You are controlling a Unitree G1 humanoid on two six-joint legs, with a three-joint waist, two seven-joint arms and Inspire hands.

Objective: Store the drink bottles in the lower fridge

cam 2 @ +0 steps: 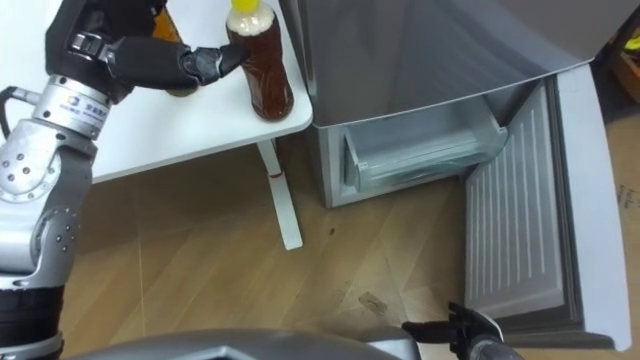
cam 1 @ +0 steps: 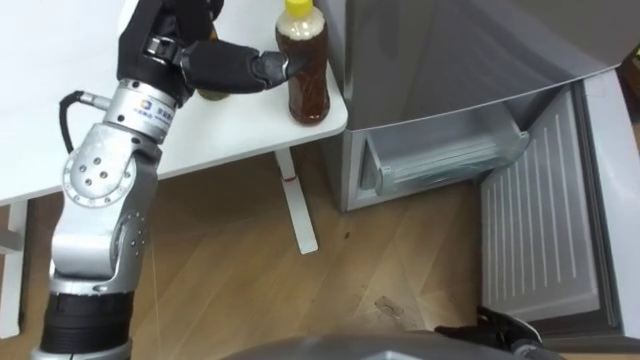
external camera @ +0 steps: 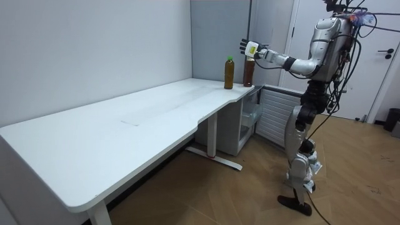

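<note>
Left eye view: the left hand point(cam 1: 235, 68), fingers extended and unclenched, is near the upper body of the yellow-capped brown plastic drink bottle point(cam 1: 306, 85). The bottle is standing at the corner of the white desk point(cam 1: 50, 60), beside the open grey lower fridge compartment point(cam 1: 440, 160). Judgement: the hand should be closing round the bottle's body before lifting. The right hand point(cam 1: 500, 325) is hanging low; it is open.

A: Lower door point(cam 1: 545, 230) of the fridge point(cam 1: 450, 60) swung wide right. Bare floor point(cam 1: 230, 260) in front, open approach.
B: Inside?
A: Clear drawer point(cam 1: 440, 160) sits across the opening.
B: Table side?
A: Yellow-capped bottle point(cam 1: 305, 70) at the table point(cam 1: 60, 60) corner, near the fridge wall. Left hand point(cam 1: 215, 65) reaches for it, second bottle point(external camera: 229, 73) just beside. Table leg point(cam 1: 297, 205) stands below the corner.
</note>
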